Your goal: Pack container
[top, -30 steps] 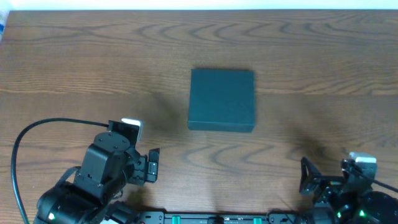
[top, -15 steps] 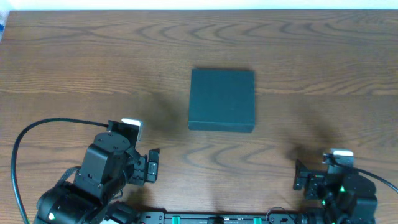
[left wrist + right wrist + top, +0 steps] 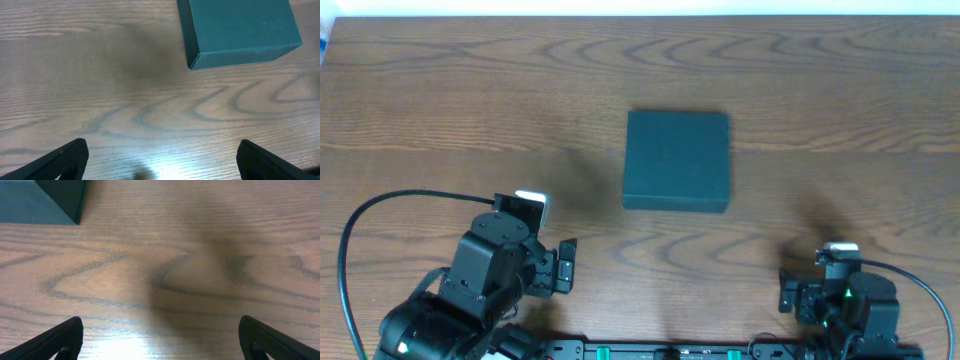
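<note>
Filling the overhead view edge to edge, a brown wood-grain table, with a pale strip along the very top. Just right of centre in the upper middle of that view, the container: square, matte dark teal, lid down flat, resting on the wood, well apart from both arms. Same container in the upper right of the left wrist view, one corner and a side wall showing, and cut off in the upper left corner of the right wrist view. In the lower left of the overhead view, the bulky black left arm, its left gripper pointing toward the frame's middle. In the lower right, the smaller-looking right arm with the right gripper. Both spread wide and holding nothing: in the left wrist view, dark fingers far apart at the bottom corners with bare wood between; likewise in the right wrist view, fingers at the bottom corners. Thinnest of all, a black cable looping at the overhead's left edge.
</note>
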Robot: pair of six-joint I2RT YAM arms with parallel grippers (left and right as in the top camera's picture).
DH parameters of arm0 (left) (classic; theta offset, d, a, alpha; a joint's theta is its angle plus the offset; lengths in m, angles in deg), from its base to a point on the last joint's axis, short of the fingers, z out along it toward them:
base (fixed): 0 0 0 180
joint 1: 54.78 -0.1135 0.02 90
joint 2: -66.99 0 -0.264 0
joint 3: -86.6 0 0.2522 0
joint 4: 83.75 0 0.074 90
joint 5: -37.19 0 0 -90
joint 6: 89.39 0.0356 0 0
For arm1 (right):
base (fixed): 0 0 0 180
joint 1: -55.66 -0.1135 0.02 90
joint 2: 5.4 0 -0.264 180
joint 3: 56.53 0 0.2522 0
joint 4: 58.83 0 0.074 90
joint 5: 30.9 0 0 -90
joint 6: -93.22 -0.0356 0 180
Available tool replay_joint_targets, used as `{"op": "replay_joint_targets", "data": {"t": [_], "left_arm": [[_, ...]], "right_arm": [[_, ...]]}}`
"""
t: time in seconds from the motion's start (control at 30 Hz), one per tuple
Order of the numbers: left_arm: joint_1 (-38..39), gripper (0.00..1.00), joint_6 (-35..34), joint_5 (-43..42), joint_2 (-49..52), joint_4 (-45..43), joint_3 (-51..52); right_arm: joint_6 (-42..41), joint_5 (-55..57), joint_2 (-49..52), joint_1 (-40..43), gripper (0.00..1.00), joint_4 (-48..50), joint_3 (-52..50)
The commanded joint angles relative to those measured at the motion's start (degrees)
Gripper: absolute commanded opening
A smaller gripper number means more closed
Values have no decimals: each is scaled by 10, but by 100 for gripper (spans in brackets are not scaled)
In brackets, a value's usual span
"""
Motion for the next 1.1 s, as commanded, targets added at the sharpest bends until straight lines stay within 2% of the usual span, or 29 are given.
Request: {"op": "replay_joint_targets", "data": {"t": [0.0,0.17,1.07], "left_arm": [[3,96,-9,10,-2,1,1],[3,96,-9,10,-2,1,1],[3,96,-9,10,-2,1,1]], "right_arm": [[9,12,-32,-7,99,-3,-15],[13,12,-57,-7,99,-4,-15],[13,12,-58,-7,99,-2,-15]]}}
